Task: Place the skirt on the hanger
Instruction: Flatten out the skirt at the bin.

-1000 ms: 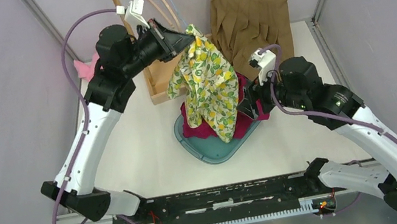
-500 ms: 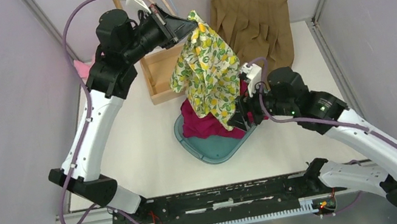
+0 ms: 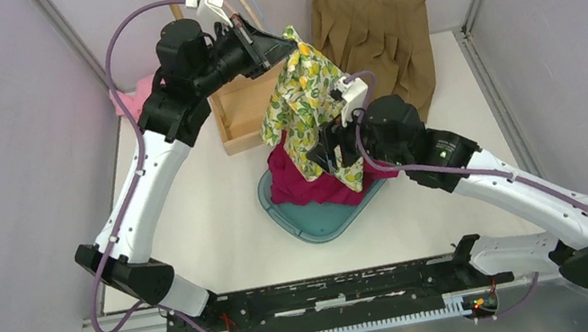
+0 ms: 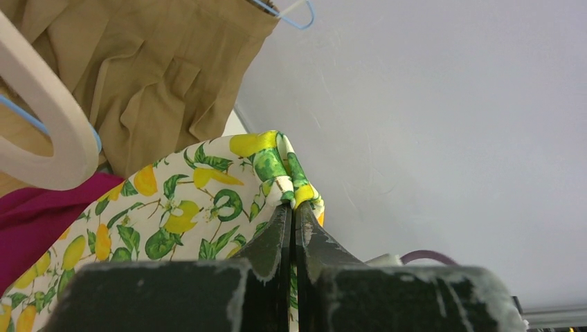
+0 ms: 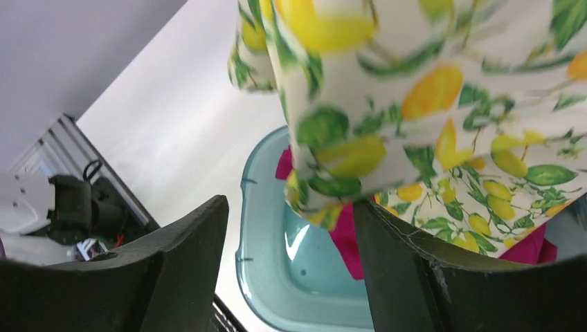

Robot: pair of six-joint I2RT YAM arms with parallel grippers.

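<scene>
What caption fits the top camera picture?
Left gripper holds the lemon skirt over the teal tub; right gripper, jaws open, beside it.

Hanging lemon skirt (image 3: 304,100) just before right tool (image 5: 291,207), wooden rack (image 3: 238,116) close behind, open table (image 3: 207,209) left of tray (image 3: 319,225)

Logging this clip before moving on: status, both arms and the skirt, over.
Left gripper jaws shut on lemon-print skirt, hanging over teal tub. Right gripper open by its lower edge, nothing gripped. Skirt not yet on wooden hanger.

Magenta cloth (image 3: 298,185) heaped in teal tub (image 3: 320,224) on white table (image 3: 205,211)
</scene>
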